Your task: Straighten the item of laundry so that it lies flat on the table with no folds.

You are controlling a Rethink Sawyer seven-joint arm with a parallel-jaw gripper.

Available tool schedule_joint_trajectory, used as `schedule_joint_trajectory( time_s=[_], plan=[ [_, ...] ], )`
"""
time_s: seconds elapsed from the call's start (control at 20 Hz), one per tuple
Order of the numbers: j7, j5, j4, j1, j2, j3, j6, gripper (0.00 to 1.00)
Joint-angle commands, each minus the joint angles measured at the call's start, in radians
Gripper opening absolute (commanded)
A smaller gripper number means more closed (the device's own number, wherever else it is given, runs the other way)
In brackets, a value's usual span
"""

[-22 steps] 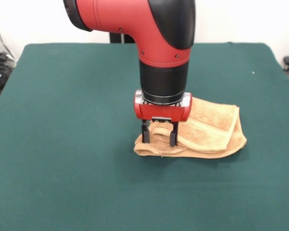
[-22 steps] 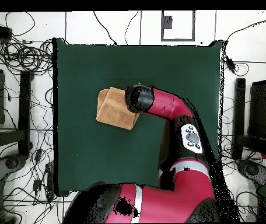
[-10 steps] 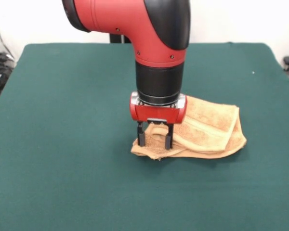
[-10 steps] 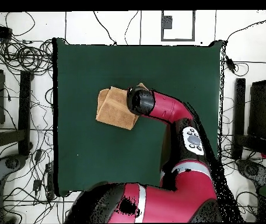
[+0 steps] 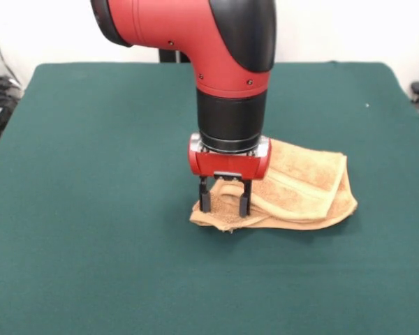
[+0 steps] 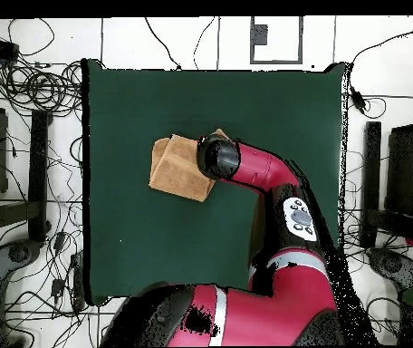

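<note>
Pincer [image 5: 224, 204] down at towel [image 5: 300, 187] left end, front view; fingers still open as 1 s ago, raised fold loose between them. No change over last 0.5 s: no grasp yet. Towel still folded in layers, mid-desk [image 5: 91, 209], right of centre. Judgement: close fingers on towel next; unfolding not yet begun.

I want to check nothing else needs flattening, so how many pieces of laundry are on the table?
1. A single folded orange-tan towel lies near the middle of the green table, with the gripper at its left end in the front view. Nothing else shows.
</note>
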Motion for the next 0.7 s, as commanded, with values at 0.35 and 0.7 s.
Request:
schedule_joint_trajectory(
  time_s=[0.35,0.7],
  plan=[
    [0.222,0.034,0.094,0.034,0.033,0.079,-0.079,0.00],
    [0.223,0.033,0.090,0.044,0.035,0.069,-0.086,0.00]
  ],
)
